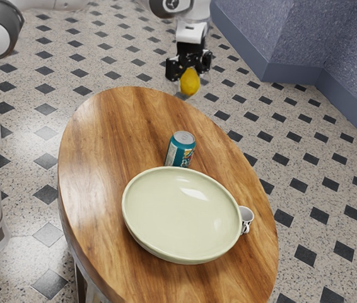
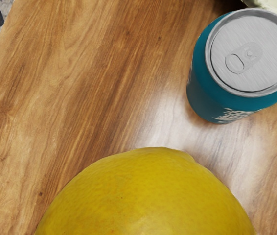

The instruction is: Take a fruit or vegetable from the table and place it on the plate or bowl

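Bright, even light throughout. Pale glare streak on wooden surface [image 2: 80,98] beside can [image 2: 217,98]. Soft white highlights inside plate [image 1: 166,214]. Shadows faint: thin dark band under plate rim, little beneath can.

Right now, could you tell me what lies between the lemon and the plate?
An upright can stands on the table between lemon and plate, as the exterior view shows.

A glossy oval wooden table [image 1: 112,142] spreads beneath the claw [image 1: 190,71]. Pale speckled floor tiles [image 1: 330,189] with black diamonds surround it; a blue-grey wall [image 1: 304,28] rises beyond the claw.
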{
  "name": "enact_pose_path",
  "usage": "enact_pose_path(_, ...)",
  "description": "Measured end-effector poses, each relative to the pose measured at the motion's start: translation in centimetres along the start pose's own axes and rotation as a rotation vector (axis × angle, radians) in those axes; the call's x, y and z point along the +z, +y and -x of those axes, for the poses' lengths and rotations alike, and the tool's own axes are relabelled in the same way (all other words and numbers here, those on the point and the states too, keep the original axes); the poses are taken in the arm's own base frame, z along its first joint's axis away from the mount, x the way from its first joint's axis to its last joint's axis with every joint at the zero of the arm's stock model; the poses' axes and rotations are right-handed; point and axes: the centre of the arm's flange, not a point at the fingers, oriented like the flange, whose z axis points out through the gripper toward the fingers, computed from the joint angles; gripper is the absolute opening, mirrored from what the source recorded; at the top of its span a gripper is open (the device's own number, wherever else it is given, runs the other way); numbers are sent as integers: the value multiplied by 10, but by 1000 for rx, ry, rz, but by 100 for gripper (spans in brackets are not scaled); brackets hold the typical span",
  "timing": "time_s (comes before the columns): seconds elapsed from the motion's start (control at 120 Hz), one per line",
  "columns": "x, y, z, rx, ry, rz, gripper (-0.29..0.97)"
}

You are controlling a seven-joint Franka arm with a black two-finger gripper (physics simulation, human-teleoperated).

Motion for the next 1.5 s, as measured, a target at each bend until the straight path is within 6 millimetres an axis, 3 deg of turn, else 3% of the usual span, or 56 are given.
enact_pose_path(0.108,-13,10,-13,20,7,2,38)
enact_pose_path(0.292,-18,35,-79,129,11,16,38)
enact_pose_path(0.467,-15,56,-131,204,11,29,38)
enact_pose_path(0.733,0,84,-180,262,9,62,38)
enact_pose_path(1.083,9,104,-211,282,24,84,38)
enact_pose_path(1.242,11,128,-244,337,25,84,38)
enact_pose_path(1.367,14,129,-247,331,24,84,37)
enact_pose_path(1.5,17,130,-248,326,19,92,56)
